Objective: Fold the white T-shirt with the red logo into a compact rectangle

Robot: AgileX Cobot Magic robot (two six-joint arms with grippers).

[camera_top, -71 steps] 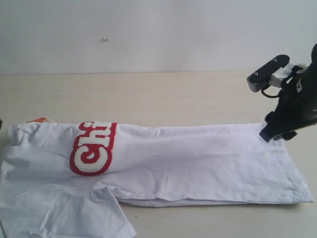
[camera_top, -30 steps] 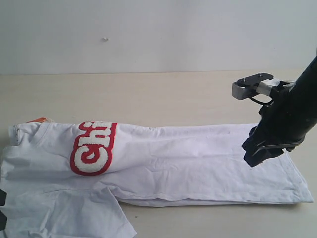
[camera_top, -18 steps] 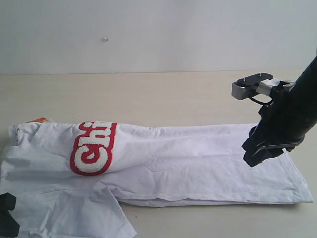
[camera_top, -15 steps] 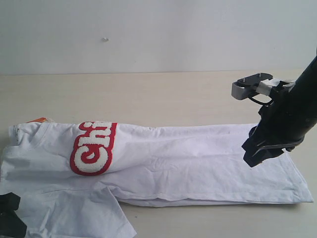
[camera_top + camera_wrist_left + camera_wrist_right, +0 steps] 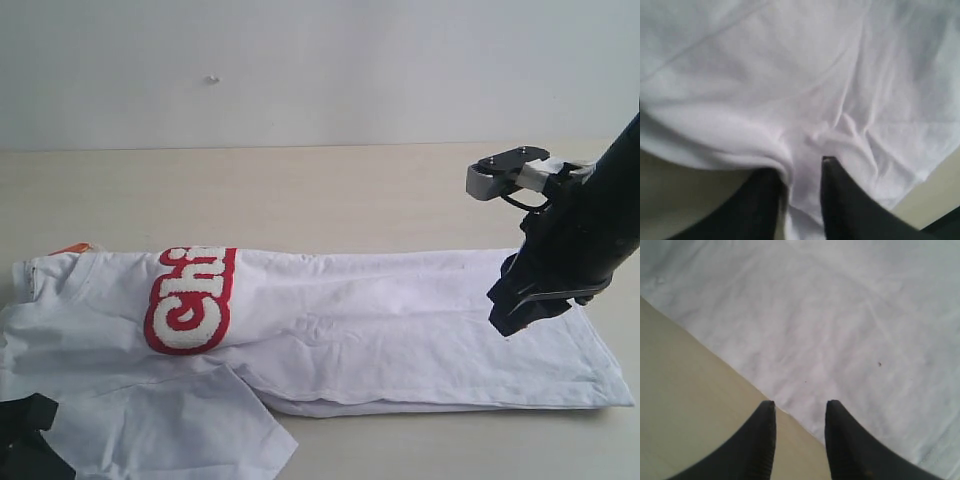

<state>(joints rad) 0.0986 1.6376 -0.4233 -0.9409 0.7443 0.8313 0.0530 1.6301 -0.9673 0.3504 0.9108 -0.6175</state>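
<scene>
While the bench (image 5: pixel 300 190) carries the white T-shirt (image 5: pixel 400 320) folded lengthwise, crosswise folds remain! Near the red logo (image 5: pixel 190 298), left gripper (image 5: pixel 799 175) jaws pinch cloth; far from it, right gripper (image 5: pixel 799 407) jaws hover narrowly parted, empty.

Exterior cam low, looking across table (image 5: pixel 300 190) to wall (image 5: pixel 320 70); both wrist cams close over shirt (image 5: pixel 400 320), seen in all three.
</scene>
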